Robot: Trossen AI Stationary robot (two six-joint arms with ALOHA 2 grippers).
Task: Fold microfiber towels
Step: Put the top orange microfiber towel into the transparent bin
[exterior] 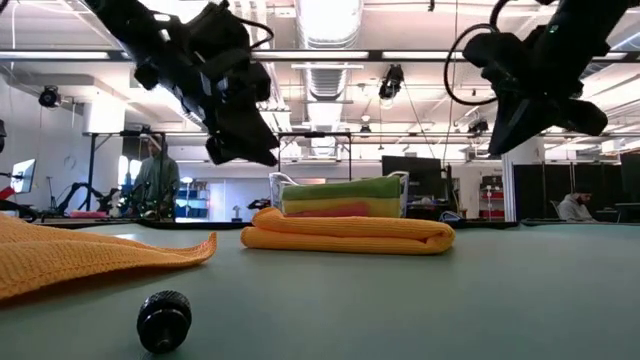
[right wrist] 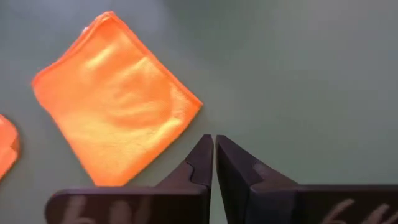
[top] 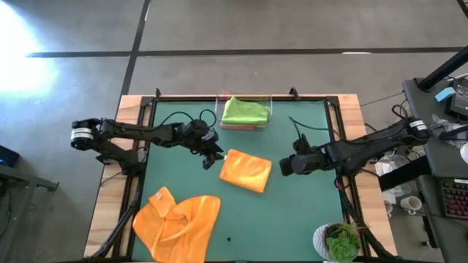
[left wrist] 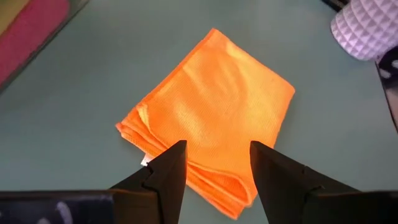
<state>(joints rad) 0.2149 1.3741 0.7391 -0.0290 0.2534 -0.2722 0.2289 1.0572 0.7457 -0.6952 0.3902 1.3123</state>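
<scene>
Orange folded towel (top: 246,170) lies mid-counter between left gripper (top: 213,156), fingers apart, and right gripper (top: 286,166), closed, empty; a clumsy pinch could undo its folds.

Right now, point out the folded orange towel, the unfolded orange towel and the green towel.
folded orange towel (top: 246,170), high view, middle of its top face
unfolded orange towel (top: 178,224), high view, its rumpled centre
green towel (top: 245,110), high view, its top surface
</scene>
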